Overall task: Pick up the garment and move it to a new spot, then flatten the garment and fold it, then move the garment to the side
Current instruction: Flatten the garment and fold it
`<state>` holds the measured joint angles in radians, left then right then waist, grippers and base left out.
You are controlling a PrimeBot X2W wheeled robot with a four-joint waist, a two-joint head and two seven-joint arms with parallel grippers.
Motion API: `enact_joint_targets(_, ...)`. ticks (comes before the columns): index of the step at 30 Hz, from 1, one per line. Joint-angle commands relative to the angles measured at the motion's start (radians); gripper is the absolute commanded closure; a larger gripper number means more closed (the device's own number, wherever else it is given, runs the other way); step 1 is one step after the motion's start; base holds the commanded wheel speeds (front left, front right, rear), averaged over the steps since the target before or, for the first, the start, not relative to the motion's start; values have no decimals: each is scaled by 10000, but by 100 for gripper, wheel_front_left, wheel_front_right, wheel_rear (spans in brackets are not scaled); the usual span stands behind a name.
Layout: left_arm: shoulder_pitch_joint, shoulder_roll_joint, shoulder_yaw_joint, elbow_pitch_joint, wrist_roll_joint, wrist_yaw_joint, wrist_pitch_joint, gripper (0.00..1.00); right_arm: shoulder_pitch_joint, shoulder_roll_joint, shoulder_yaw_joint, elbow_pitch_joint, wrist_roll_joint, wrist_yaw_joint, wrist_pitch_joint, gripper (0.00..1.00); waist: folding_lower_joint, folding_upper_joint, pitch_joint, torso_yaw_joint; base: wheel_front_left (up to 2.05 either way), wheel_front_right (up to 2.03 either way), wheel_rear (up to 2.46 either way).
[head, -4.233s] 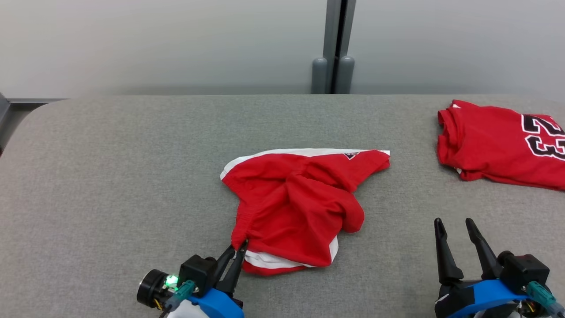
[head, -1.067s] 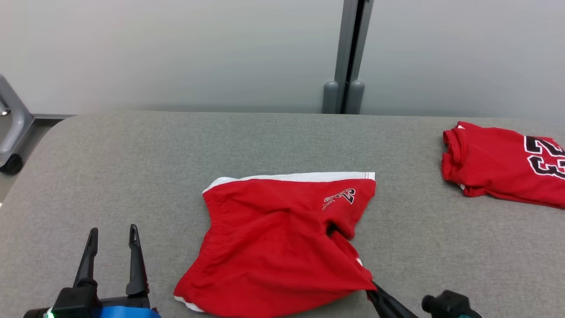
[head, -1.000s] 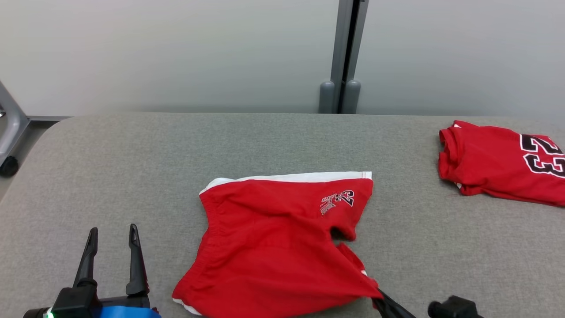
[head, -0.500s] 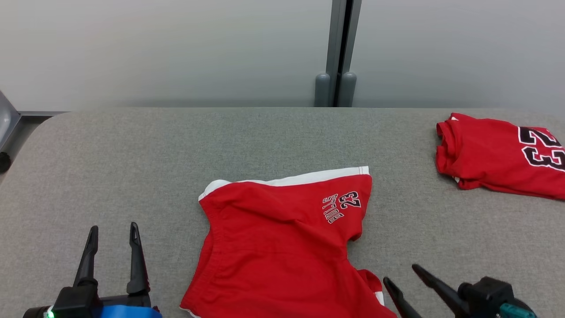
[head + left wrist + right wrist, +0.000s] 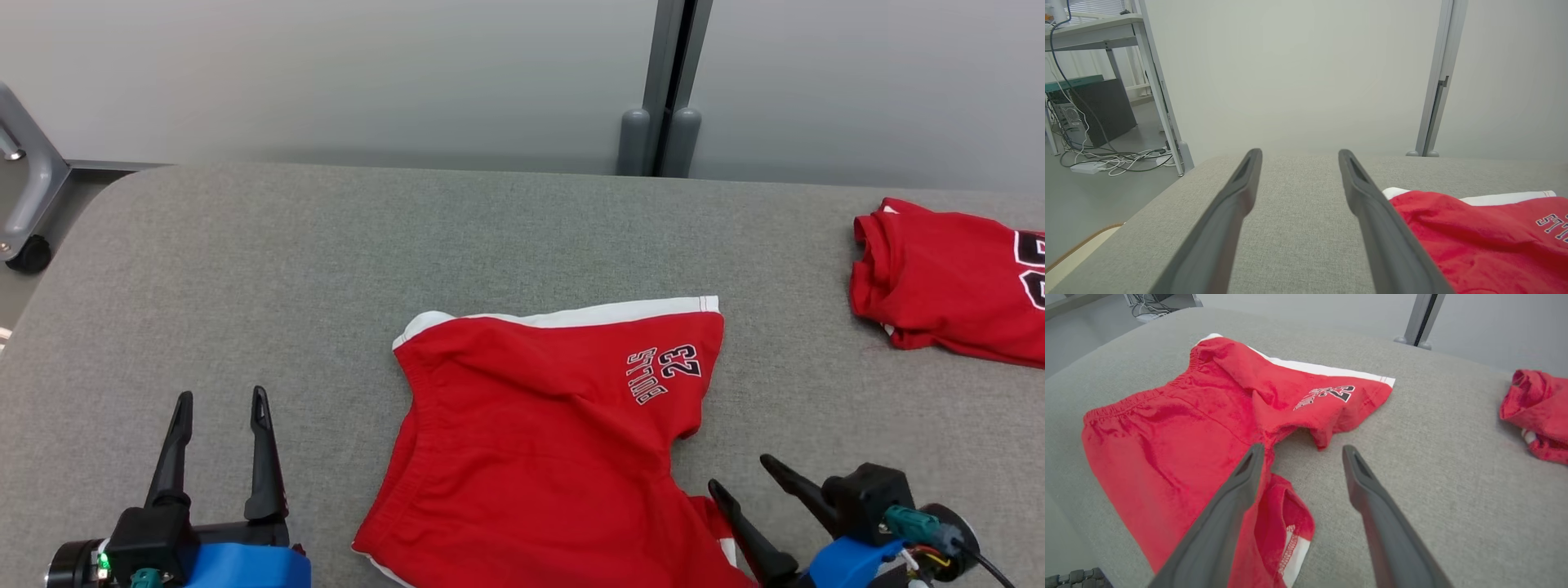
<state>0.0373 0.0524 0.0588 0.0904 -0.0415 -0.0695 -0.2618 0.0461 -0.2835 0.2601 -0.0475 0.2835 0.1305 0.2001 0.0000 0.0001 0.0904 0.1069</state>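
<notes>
The garment (image 5: 539, 441) is a pair of red shorts with white trim and a "BULLS 23" print, spread on the grey table (image 5: 326, 261). One leg lies flat toward the back; the near leg is crumpled by my right gripper. My right gripper (image 5: 739, 474) is open just right of that crumpled leg (image 5: 1286, 522), holding nothing. The shorts (image 5: 1188, 424) spread ahead and left of its fingers (image 5: 1237, 498). My left gripper (image 5: 220, 398) is open over bare table, left of the shorts (image 5: 1474, 241).
A folded red jersey (image 5: 947, 286) with black numbers lies at the table's back right, also in the right wrist view (image 5: 1539, 408). A grey post (image 5: 665, 90) stands behind the table. A wheeled frame (image 5: 24, 204) sits off the left edge.
My right gripper let go of the shorts' near leg and now stands open beside it. The leg dropped and the print side settled flat. The left gripper also opened. The camera shifted.
</notes>
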Motion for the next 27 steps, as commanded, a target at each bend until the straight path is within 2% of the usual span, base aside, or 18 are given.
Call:
enact_joint_targets(1,-145,-23,31,5,-24,48,-44,0,85,7,67,203,58,6,-98,0,0,-1,55,21,0,0,0)
enact_joint_targets(15,-386,-26,-28,90,-31,69,-44,0,-651,342,1084,2572,240,6,-680,0,0,-1,338,162,0,0,0)
enact_joint_targets(16,-398,-26,-32,90,-30,75,-45,0,-732,377,1153,2710,283,6,-705,58,0,-1,349,166,0,0,0)
enact_joint_targets(17,-412,-26,-37,94,-31,81,-44,0,-825,400,1201,2823,314,6,-749,100,0,-1,362,172,0,0,0)
enact_joint_targets(22,-479,-26,-81,138,-97,84,-44,0,-1307,440,1335,3230,474,6,-1220,100,0,-1,372,220,0,0,0)
enact_joint_targets(27,-398,-27,-55,129,-143,115,-44,0,-1792,348,883,3353,696,6,-1728,100,0,-1,333,256,0,0,0)
